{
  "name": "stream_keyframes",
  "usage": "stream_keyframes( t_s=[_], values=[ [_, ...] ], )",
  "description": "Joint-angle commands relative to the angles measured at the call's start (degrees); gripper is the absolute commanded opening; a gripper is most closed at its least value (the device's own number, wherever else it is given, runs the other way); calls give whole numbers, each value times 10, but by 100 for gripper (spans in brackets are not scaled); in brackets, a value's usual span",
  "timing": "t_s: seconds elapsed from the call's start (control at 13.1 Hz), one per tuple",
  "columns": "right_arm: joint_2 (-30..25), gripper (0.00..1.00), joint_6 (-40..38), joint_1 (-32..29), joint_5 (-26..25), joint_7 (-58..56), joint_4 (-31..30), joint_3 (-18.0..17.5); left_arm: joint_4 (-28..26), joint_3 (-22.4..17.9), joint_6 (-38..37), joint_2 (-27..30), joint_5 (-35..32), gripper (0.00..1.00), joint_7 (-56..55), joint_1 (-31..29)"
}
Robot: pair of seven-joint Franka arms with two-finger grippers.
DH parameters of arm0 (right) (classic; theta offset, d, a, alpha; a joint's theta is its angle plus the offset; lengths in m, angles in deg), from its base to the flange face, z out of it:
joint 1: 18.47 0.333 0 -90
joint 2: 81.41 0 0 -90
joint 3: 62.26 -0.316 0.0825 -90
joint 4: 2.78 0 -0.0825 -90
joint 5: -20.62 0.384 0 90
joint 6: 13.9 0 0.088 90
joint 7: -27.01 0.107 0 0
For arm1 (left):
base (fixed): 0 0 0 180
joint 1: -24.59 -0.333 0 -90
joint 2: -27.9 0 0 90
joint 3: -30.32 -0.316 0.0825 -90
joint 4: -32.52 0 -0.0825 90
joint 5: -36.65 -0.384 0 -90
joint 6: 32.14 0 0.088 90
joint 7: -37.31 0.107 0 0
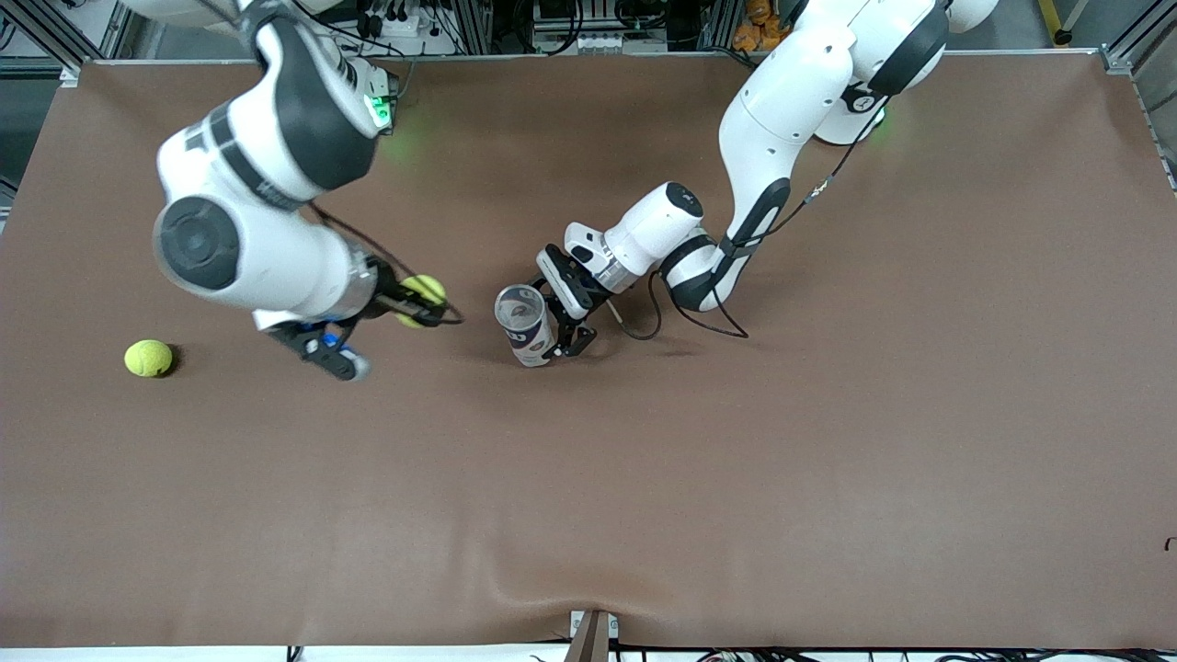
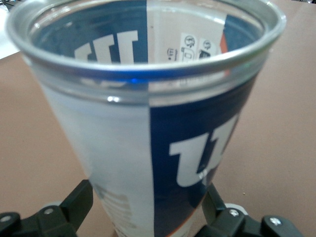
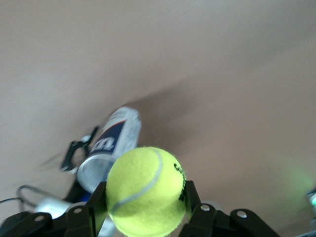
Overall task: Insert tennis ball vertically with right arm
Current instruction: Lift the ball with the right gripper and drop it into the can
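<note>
My arms were glossy white with dark grey joint bands; black cables trailed down to my black two-finger grippers, silver screws showing near the fingers.

Right gripper black fingers clamped on fuzzy yellow-green tennis ball. Past it, clear plastic ball can with blue-white label, open mouth toward camera, left gripper at its side. Brown table.

Clear glossy plastic can with bright metal rim and printed label. Fuzzy felt tennis ball. Matt brown table covering, slightly rippled. Smooth glossy white arm shells.
</note>
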Motion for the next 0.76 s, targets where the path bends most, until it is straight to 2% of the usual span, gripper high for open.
stream_keyframes(
  t_s=[0.0, 0.23, 0.38, 0.69],
  values=[
    [18, 3, 24, 45, 13, 84, 24, 6, -13, 1, 3, 11, -9, 94, -1, -3],
    [47, 3, 68, 85, 11, 140, 23, 7, -12, 1, 3, 11, -9, 91, -1, -2],
    [64, 3, 74, 94, 9, 142, 23, 7, -12, 1, 3, 11, -8, 86, -1, -2],
    [77, 3, 76, 97, 4, 141, 19, 9, -12, 1, 3, 11, -9, 85, -1, -2]
  ],
)
